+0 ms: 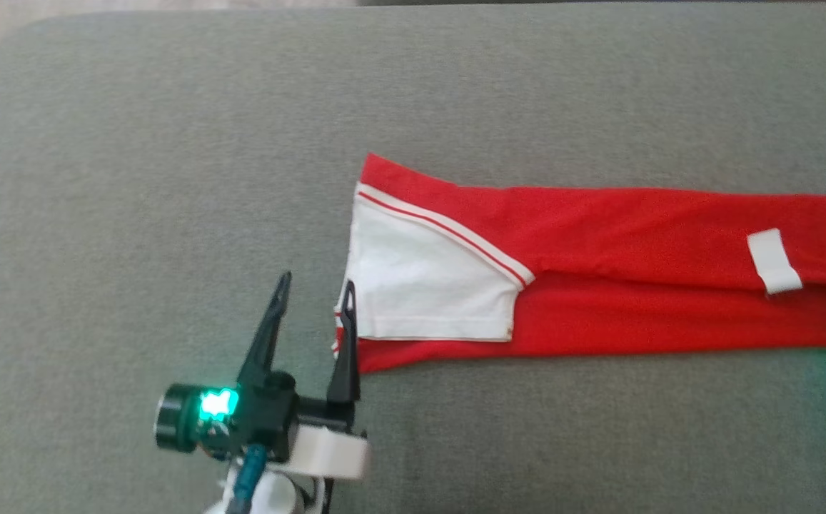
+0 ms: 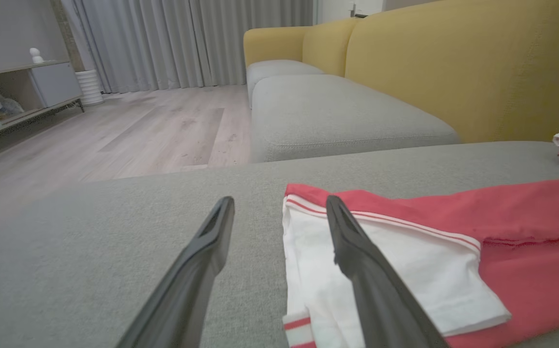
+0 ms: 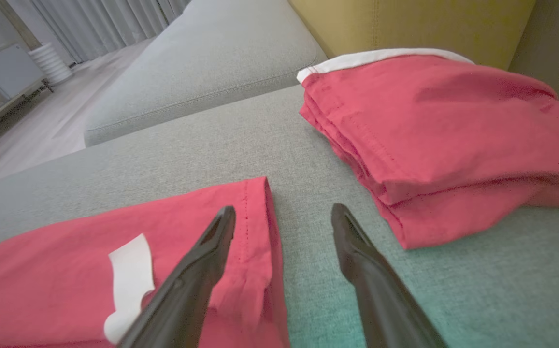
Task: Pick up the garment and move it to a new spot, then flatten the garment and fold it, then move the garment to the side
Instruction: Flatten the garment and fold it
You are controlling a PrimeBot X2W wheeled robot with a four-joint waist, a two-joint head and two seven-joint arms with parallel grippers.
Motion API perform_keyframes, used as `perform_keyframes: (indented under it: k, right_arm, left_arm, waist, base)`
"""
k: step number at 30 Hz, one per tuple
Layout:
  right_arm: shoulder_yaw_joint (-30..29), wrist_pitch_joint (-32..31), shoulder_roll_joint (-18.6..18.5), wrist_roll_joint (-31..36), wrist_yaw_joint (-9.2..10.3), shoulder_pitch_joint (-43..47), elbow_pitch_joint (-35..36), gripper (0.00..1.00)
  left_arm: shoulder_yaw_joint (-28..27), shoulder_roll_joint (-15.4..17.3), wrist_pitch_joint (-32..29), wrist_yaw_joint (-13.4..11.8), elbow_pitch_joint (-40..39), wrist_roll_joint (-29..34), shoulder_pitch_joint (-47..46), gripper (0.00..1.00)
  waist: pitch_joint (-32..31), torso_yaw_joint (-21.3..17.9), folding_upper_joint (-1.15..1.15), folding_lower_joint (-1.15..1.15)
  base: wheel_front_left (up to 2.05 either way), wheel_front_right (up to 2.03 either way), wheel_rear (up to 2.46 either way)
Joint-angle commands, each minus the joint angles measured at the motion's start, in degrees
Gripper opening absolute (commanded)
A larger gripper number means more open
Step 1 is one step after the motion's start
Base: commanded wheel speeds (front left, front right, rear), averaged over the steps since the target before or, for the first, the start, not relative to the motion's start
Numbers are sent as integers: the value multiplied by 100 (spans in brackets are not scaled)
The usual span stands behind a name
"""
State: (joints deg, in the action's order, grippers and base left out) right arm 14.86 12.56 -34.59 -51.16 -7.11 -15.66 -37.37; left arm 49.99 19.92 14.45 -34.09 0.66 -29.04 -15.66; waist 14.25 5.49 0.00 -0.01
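Observation:
The garment (image 1: 634,228), red with a white sleeve (image 1: 420,285) and a white label (image 1: 773,260), lies in a long flat band across the grey cushion (image 1: 170,143). My left gripper (image 1: 316,285) is open at the garment's left end, one finger over the sleeve's edge and the other over bare cushion. In the left wrist view the gripper (image 2: 279,200) straddles the sleeve's edge on the garment (image 2: 525,217). My right gripper (image 3: 284,209) is open at the hem of the garment (image 3: 66,256), its left finger above the red cloth near the label (image 3: 129,275).
A stack of folded red garments (image 3: 453,135) sits on the cushion just past the hem, against the yellow sofa back (image 2: 453,63). Another grey seat cushion (image 2: 332,111) lies beyond. Wood floor (image 2: 115,130) and a low cabinet (image 2: 18,92) stand further off.

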Motion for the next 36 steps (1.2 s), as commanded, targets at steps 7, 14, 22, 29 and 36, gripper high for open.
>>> perform_keyframes:
  k: [7, 14, 22, 29, 36]
  right_arm:
    - [128, -585, 206, 194, -37, -96, -597, 100]
    - [143, -930, 281, 95, -37, -46, -610, 0]
    - [-91, -812, -367, 236, -37, -140, -528, 0]
    - [-352, -1162, -870, 296, -37, -506, 136, 0]
    - [-769, -1733, -540, -80, -37, -329, 2002, 0]
  left_arm:
    - [-597, -256, 54, 282, -103, 520, 278, 100]
    - [-944, -458, 54, 565, -26, 850, 505, 100]
    - [-1248, -547, 54, 818, 16, 1092, 653, 100]
    - [-1403, -619, 54, 1009, 115, 1222, 657, 100]
    - [-1509, -789, 54, 1130, 207, 1280, 725, 100]
  waist:
    - [-73, 231, 0, 1]
    - [-104, 219, 0, 1]
    - [-80, -32, 0, 1]
    - [-71, -354, 0, 1]
    - [-162, -451, 0, 1]
  base:
    - [0, 0, 0]
    - [0, 0, 0]
    - [0, 0, 0]
    - [0, 0, 0]
    - [0, 0, 0]
